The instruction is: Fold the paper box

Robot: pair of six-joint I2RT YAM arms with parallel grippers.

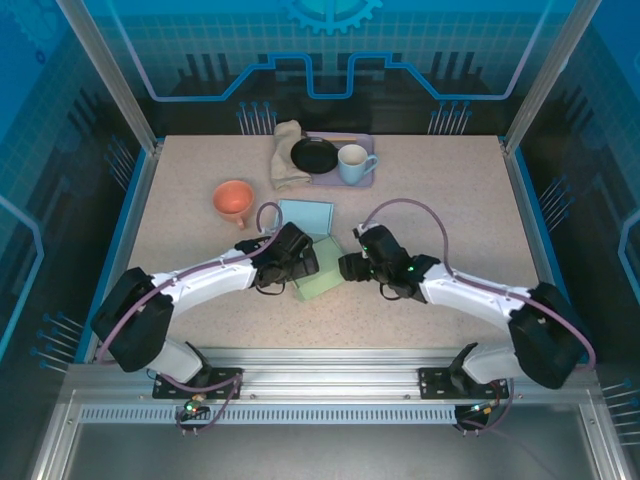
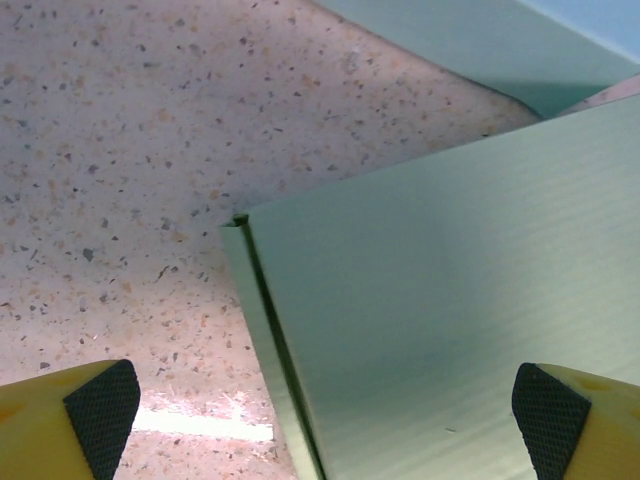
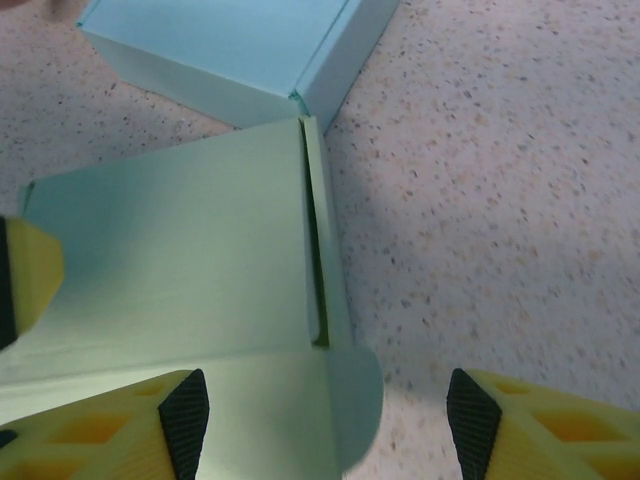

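1. Box (image 1: pixel 322 270), pale green, lies on the tabletop (image 1: pixel 450 210) near the middle, a little toward the near edge, with a tool on each side of it.
2. We see the left tool (image 1: pixel 303 262) at the box's left side and the right tool (image 1: pixel 348 267) at its right side. The two face each other across it.
3. From the left wrist we see the left tool (image 2: pixel 325 415) spread wide and gripping nothing. One of its fingers (image 2: pixel 100 405) hangs over bare tabletop and the other over the box's top panel. Between them lie the box's corner and a dark seam along its edge.
4. From the right wrist we find the right tool (image 3: pixel 328 415) only partly open, with nothing held. One pad (image 3: pixel 185 410) sits over the box and the other over bare tabletop. A round-cornered flap (image 3: pixel 352 395) of the box juts out between them. We cannot tell whether that pad touches the box.
5. A blue box (image 1: pixel 306 215) sits just behind the box. Its near corner comes right up to the green one's far corner, and we cannot tell whether they touch.
6. Farther back on the left stands an orange cup (image 1: pixel 234 199).
7. At the far edge a tray (image 1: pixel 370 143) carries a black plate (image 1: pixel 314 155) and a mug (image 1: pixel 354 164). A cloth (image 1: pixel 287 160) lies just to its left.
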